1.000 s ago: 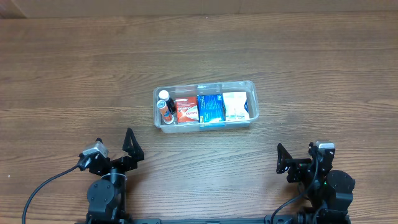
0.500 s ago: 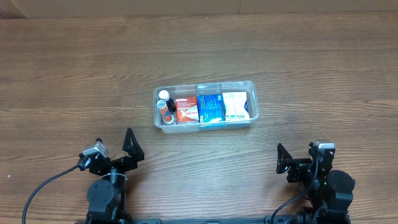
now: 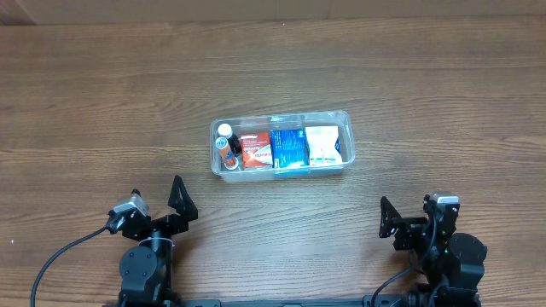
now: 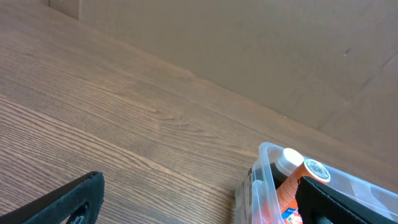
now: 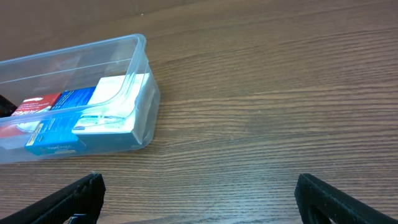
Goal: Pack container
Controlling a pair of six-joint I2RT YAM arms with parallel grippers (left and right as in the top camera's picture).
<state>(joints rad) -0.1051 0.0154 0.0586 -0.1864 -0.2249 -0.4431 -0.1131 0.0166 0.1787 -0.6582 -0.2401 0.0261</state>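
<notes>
Jaws apart on both: left gripper [image 4: 199, 206] shows its two fingers [image 4: 69, 200] wide at the frame's bottom corners, and right gripper [image 5: 199, 206] shows the same. Neither holds anything. In the overhead view the left gripper [image 3: 155, 189] and right gripper [image 3: 408, 205] sit at the near edge of the table [image 3: 273, 68], well apart from the container [image 3: 281, 173].

No change from the earlier overhead frames: arms in the same pose, container in the same spot, contents unmoved.

The container is mid-table, long side left to right, upright. Inside, left to right:
- white-capped bottle [image 3: 224, 130] at the left end
- red box [image 3: 255, 149]
- blue box [image 3: 288, 147]
- white box [image 3: 322, 143] at the right end

The boxes lie side by side and touching. The left wrist view catches the container's left corner [image 4: 261, 168] with the bottle cap [image 4: 287, 160]. The right wrist view shows its right end [image 5: 134, 43], with the white box against that wall.
</notes>
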